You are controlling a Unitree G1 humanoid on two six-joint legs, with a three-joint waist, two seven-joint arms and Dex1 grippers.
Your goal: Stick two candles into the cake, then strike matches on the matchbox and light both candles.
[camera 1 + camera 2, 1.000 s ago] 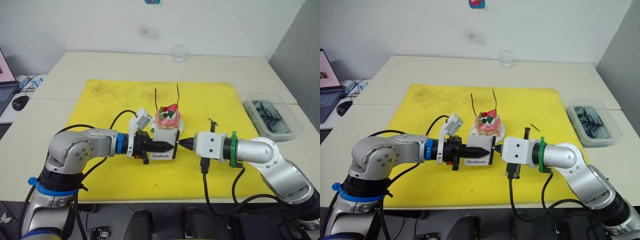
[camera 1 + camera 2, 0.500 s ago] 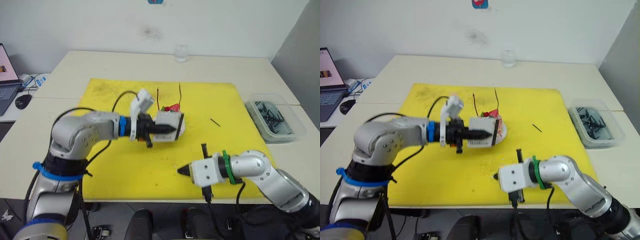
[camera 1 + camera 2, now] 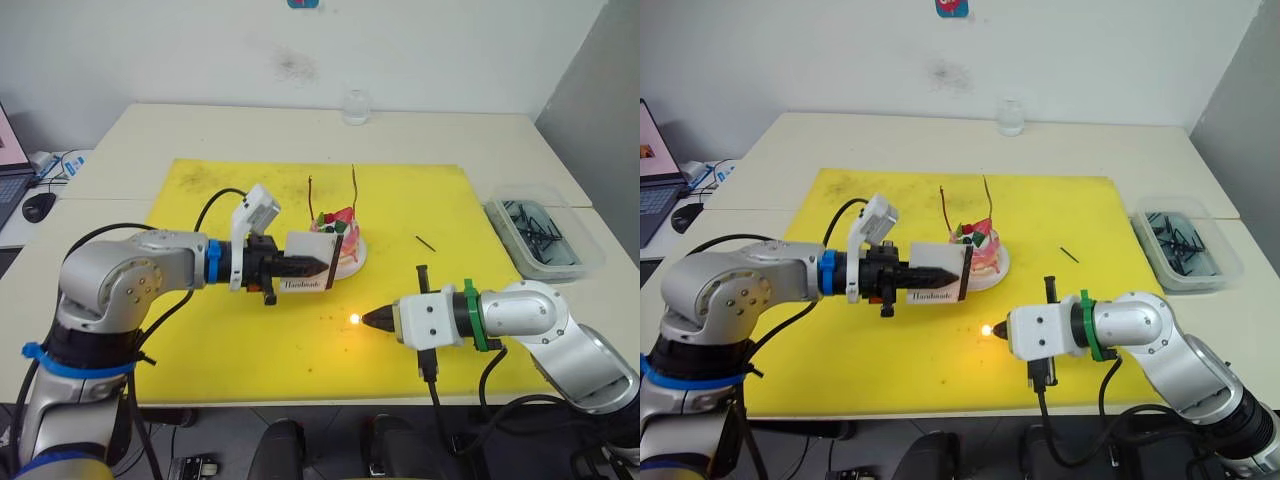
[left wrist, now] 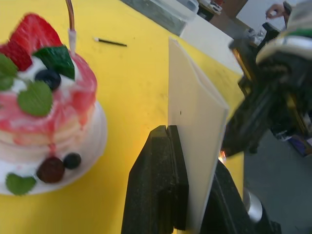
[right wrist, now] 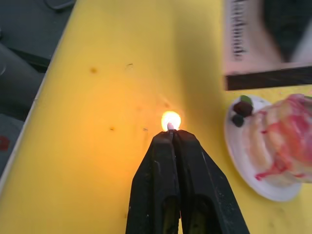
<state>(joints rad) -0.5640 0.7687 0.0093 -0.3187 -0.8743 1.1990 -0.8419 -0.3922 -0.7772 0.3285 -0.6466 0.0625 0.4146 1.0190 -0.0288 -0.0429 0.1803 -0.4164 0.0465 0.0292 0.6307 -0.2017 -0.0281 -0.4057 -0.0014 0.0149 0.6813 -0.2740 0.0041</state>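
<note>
My left gripper (image 3: pixel 322 267) is shut on the white matchbox (image 3: pixel 303 276), holding it on edge just in front of the pink cake (image 3: pixel 338 232). The cake sits on its white plate (image 3: pixel 357 256) with two thin reddish candles (image 3: pixel 311 196) (image 3: pixel 356 188) standing in it, unlit. Nearer the front edge, my right gripper (image 3: pixel 367 320) is shut on a match whose tip burns with a small flame (image 3: pixel 354 319) (image 5: pixel 170 120). It hovers low over the yellow mat (image 3: pixel 220 330), right of the matchbox (image 4: pixel 195 126) and apart from it.
A loose match (image 3: pixel 425 242) lies on the mat right of the cake. A clear bin (image 3: pixel 540 235) of dark items stands at the right. A glass (image 3: pixel 355 105) is at the table's back, a mouse (image 3: pixel 40 205) at the far left.
The grippers, which met at the matchbox a second ago, have parted. My right gripper swung down toward the front edge and its match now burns. The left still holds the box.
</note>
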